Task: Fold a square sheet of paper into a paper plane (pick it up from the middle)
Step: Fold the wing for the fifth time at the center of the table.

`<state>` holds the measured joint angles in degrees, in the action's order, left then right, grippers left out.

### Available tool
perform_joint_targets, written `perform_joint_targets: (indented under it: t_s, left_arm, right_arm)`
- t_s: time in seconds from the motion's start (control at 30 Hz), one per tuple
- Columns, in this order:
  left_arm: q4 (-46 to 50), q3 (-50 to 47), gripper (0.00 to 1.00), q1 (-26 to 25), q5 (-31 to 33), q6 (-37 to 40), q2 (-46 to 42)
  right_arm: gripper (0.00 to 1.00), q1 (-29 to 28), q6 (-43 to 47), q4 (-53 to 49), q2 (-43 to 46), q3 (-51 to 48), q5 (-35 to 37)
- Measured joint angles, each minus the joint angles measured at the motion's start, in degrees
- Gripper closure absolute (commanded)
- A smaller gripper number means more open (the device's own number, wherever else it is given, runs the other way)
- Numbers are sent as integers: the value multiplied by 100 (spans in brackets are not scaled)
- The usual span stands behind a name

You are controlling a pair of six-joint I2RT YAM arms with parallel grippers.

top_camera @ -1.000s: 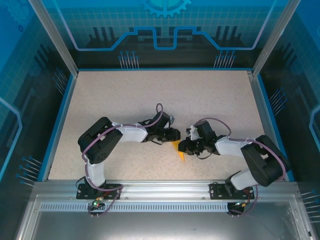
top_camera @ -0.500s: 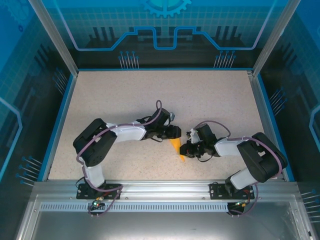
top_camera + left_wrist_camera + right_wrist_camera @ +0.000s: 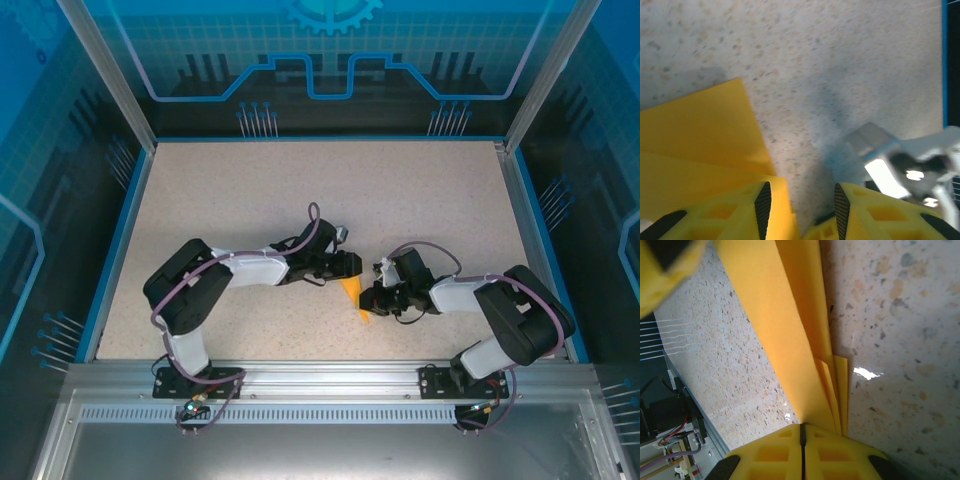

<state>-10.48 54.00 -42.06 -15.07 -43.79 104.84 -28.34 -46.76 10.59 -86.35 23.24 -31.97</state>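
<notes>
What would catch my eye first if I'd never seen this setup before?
The bright folded orange-yellow paper stands out, lying mid-table on the speckled table between two arms that reach in from either side. The right gripper is pinched shut on the paper's layered edge. The left gripper stands open at the paper's other side.
</notes>
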Motion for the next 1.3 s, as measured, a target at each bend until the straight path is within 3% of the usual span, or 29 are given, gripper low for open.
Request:
perform_joint_targets:
  t_s: [0.43, 0.9, 1.3]
  left_arm:
    - [-428, -109, 57, 144, -7, -131, 356]
    - [-586, -177, 56, 713, -31, -20, 354]
    - [448, -175, 52, 911, 398, 398, -535]
  right_arm:
    - [95, -13, 31, 92, 98, -109, 96]
    - [94, -13, 33, 175, 144, -175, 109]
    - [93, -13, 31, 197, 153, -177, 90]
